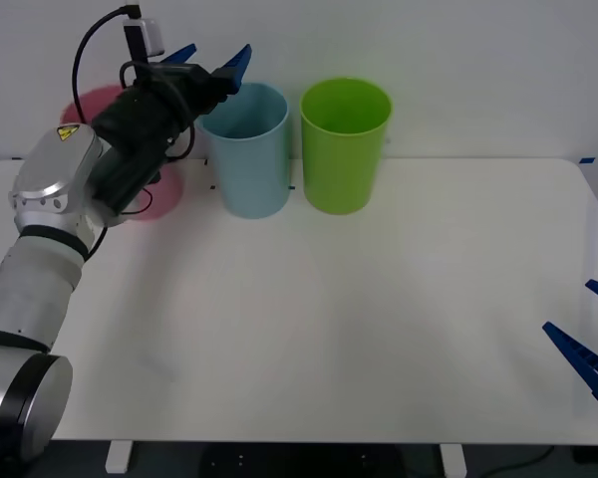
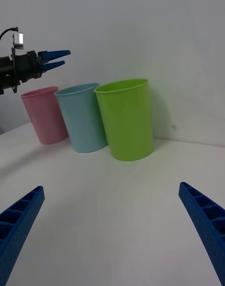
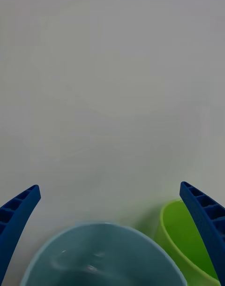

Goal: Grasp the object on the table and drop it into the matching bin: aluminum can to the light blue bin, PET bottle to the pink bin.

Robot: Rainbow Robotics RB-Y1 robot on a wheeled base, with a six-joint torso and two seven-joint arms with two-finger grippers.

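Observation:
My left gripper (image 1: 214,55) hangs open and empty in the air, just above the near-left rim of the light blue bin (image 1: 247,159), at the back of the table (image 1: 329,319). The left wrist view looks down past the blue fingers (image 3: 18,215) into the light blue bin (image 3: 93,253). The pink bin (image 1: 164,194) stands left of it, partly behind my left arm. The aluminum can is out of view. My right gripper (image 1: 568,307) rests open at the table's right front edge. Its wrist view takes in the left gripper (image 2: 60,58) above the pink bin (image 2: 44,115) and light blue bin (image 2: 84,122).
A lime green bin (image 1: 344,149) stands right of the light blue bin, nearly touching it; it also appears in the wrist views as the lime green bin (image 2: 126,122) and the lime green bin (image 3: 183,239). A plain wall rises behind the row of bins.

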